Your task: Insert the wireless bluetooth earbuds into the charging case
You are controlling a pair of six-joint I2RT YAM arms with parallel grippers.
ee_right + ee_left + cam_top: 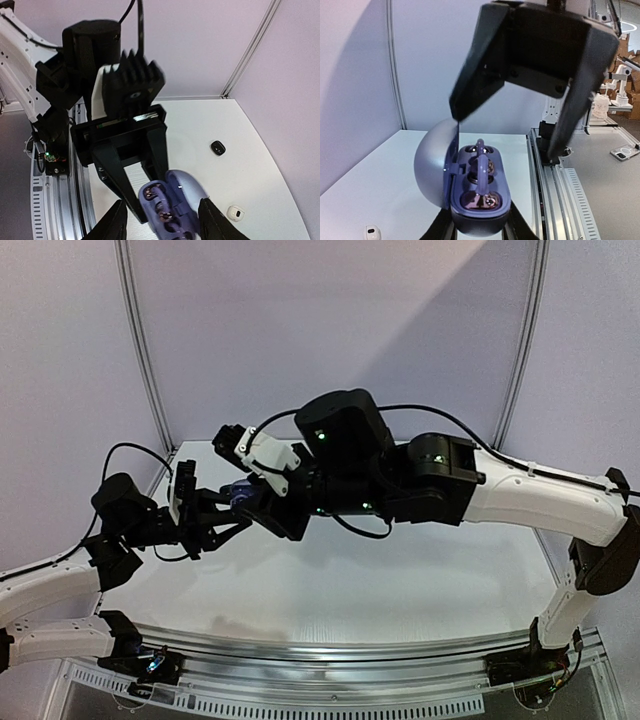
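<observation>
A purple-blue charging case (480,200) is held in the air with its lid swung open. It also shows in the right wrist view (170,205) and the top view (240,495). Its wells look dark and shiny; I cannot tell what is in them. My left gripper (480,234) is shut on the case's base. My right gripper (162,225) is open and empty, its jaws spread just above the case; it also shows in the left wrist view (505,132). A black earbud (217,147) and a white earbud (235,213) lie on the white table.
A ribbed aluminium rail (350,650) runs along the table's near edge and shows in the left wrist view (555,190). White enclosure walls with metal posts (140,340) stand behind and beside the table (400,580). Both arms meet above the table's back left.
</observation>
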